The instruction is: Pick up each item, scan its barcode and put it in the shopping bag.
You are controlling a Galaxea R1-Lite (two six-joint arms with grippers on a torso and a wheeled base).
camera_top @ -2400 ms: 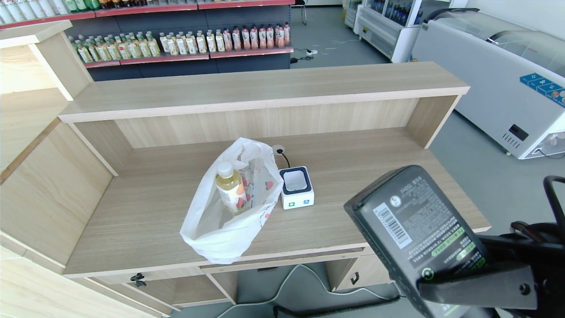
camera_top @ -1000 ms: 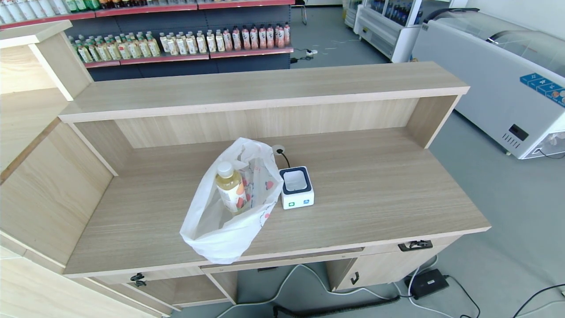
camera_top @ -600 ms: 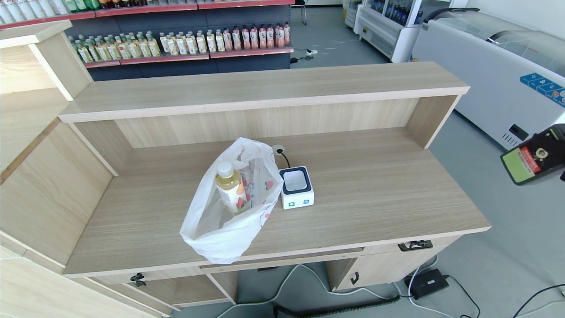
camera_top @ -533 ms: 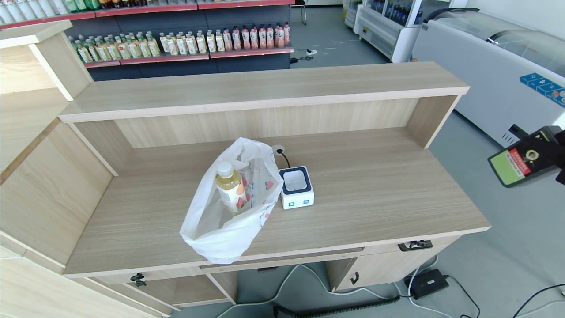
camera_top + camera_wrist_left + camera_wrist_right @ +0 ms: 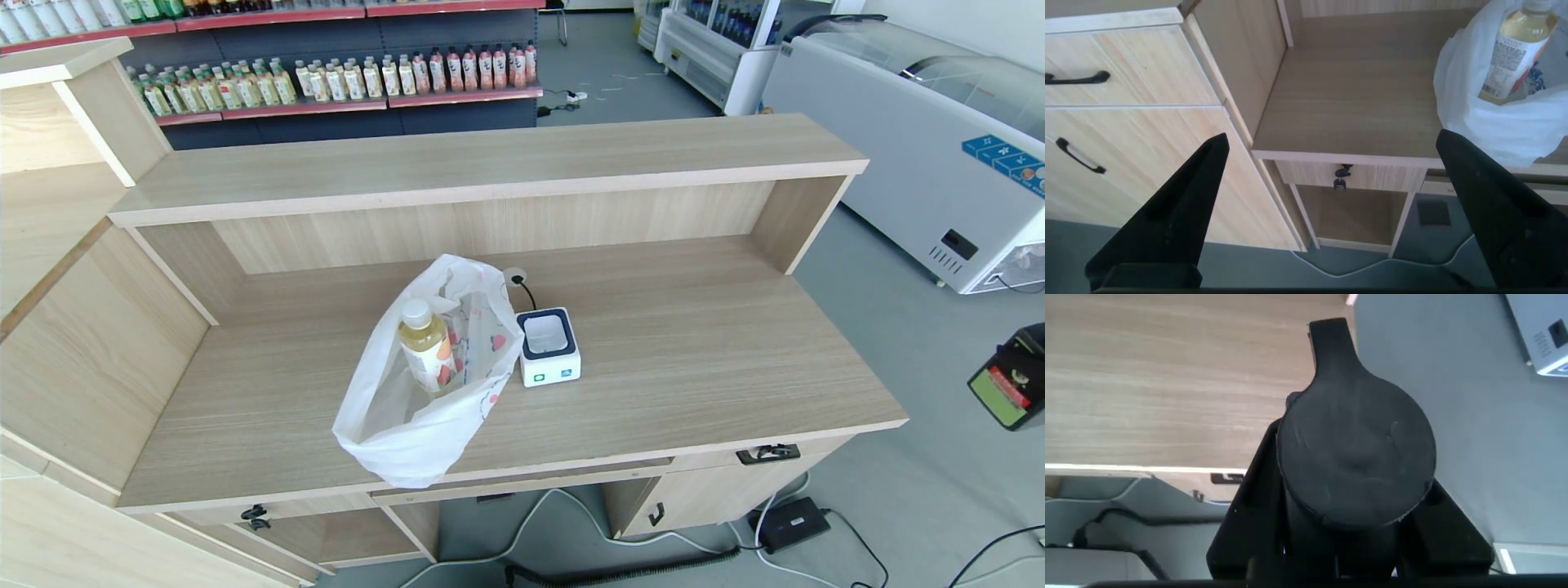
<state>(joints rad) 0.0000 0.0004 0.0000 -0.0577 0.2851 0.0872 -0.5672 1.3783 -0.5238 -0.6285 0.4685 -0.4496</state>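
Note:
A white shopping bag (image 5: 408,408) lies open on the wooden counter (image 5: 694,351), with a tea bottle (image 5: 426,345) standing inside it. Just right of the bag sits the white scanner box (image 5: 549,347). My right gripper (image 5: 1355,465) is shut on a black container (image 5: 1364,416), seen from its capped end. That black container (image 5: 1010,388), with a green label, hangs off the counter's right end, above the floor. My left gripper (image 5: 1331,204) is open and holds nothing, high by the counter's front left corner, with the bag (image 5: 1503,114) and bottle (image 5: 1515,49) beyond it.
A raised ledge (image 5: 490,163) walls the counter's back and sides. Wooden drawers (image 5: 1127,147) stand left of the left gripper. A chest freezer (image 5: 922,147) is at the right, drink shelves (image 5: 326,77) behind. A power brick (image 5: 788,523) and cables lie on the floor.
The black container, close up before the camera 2.4 s ago, left the view, came back at the right edge, and has since dropped lower. Bag, bottle and scanner have not moved.

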